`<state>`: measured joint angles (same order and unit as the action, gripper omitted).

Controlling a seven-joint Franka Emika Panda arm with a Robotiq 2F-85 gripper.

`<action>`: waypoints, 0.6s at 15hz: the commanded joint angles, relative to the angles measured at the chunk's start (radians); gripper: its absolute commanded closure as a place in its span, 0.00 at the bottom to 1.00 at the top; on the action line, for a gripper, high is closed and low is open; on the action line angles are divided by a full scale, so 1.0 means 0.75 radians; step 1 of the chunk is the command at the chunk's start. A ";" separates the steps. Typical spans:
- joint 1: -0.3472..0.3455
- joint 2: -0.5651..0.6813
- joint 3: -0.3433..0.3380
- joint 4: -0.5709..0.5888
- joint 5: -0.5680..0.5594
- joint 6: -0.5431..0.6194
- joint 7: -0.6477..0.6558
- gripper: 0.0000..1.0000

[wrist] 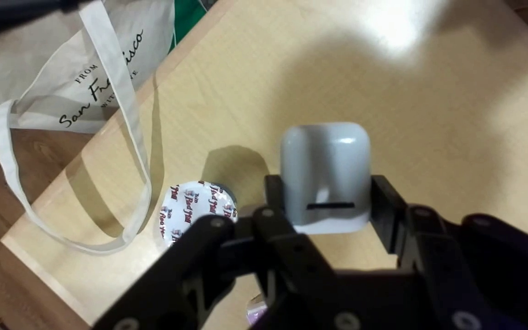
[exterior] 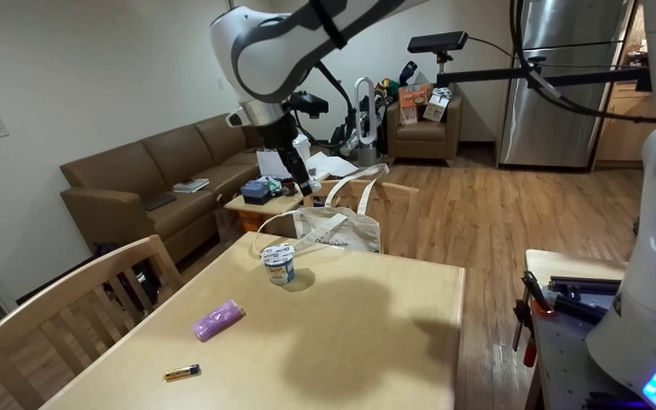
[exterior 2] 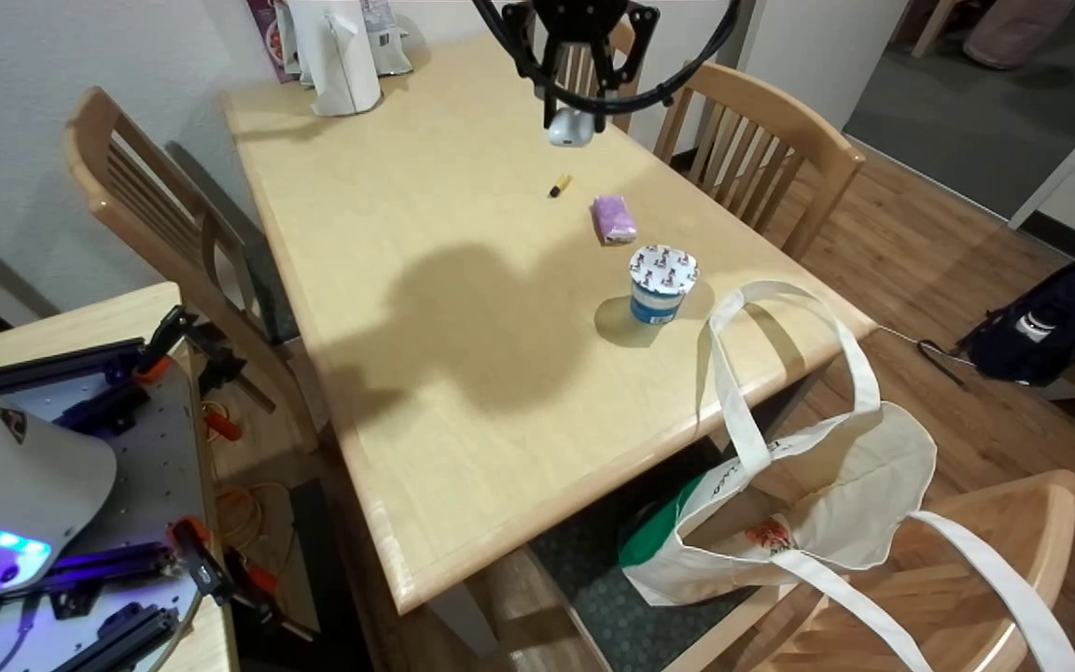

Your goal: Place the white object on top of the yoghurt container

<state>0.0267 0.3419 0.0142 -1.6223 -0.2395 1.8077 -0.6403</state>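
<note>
The white object (wrist: 326, 172), small with rounded corners and a dark slot, is between the two fingers of my gripper (wrist: 328, 201), which touch its sides. In an exterior view the gripper (exterior 2: 576, 114) holds the white object (exterior 2: 571, 130) high above the table; the white object (exterior: 315, 185) also shows at the fingertip in an exterior view (exterior: 307, 187). The yoghurt container (exterior: 279, 266) stands upright on the table, with a printed white lid and blue side. It also shows in an exterior view (exterior 2: 661, 287). In the wrist view the yoghurt container (wrist: 190, 206) lies left of the gripper, partly hidden by a finger.
A cream tote bag (exterior 2: 836, 476) hangs at the table's edge on a chair, its strap (wrist: 131, 137) reaching over the tabletop near the yoghurt container. A purple packet (exterior: 218, 320) and a battery (exterior: 182, 372) lie on the table. White bags (exterior 2: 342, 61) stand at the table's far end.
</note>
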 commanded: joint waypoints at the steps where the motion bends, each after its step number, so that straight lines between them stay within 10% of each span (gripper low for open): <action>1: -0.052 -0.136 -0.008 -0.208 -0.001 0.128 0.064 0.77; 9: -0.066 -0.057 0.032 -0.022 0.319 0.013 0.124 0.77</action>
<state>-0.0116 0.2628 0.0133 -1.7077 -0.0775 1.8399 -0.5808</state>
